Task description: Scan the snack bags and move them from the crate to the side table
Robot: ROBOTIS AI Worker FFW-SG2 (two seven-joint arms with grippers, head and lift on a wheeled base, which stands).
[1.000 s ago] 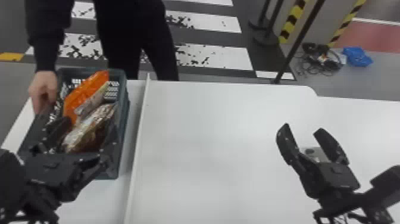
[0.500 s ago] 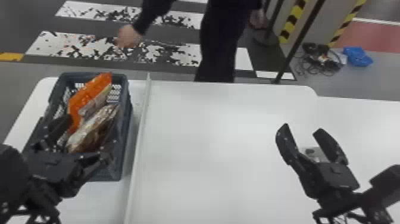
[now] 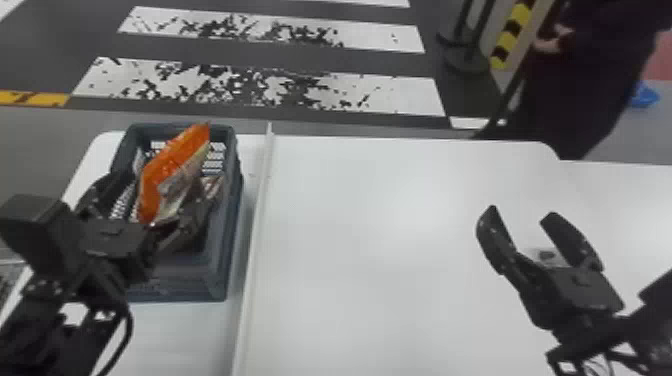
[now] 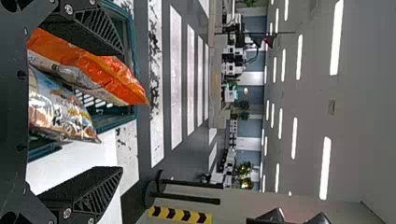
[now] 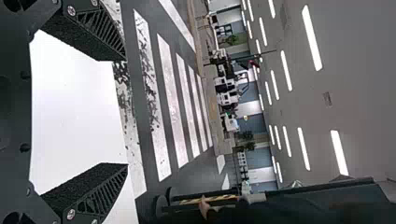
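A white table [image 3: 360,250] spreads across the head view, with a blue-grey crate [image 3: 190,287] standing near its left edge. Over the crate, the left gripper [image 3: 167,187] has its fingers spread above the snack bags; the right gripper [image 3: 522,215] hangs over the table, fingers apart and empty. Inside the crate, an orange bag [image 3: 175,157] leans beside a shiny patterned bag [image 4: 60,112].

Orange bag [image 3: 172,162] tilted, shiny bag [image 4: 60,109] beside — in grey crate [image 3: 224,245]
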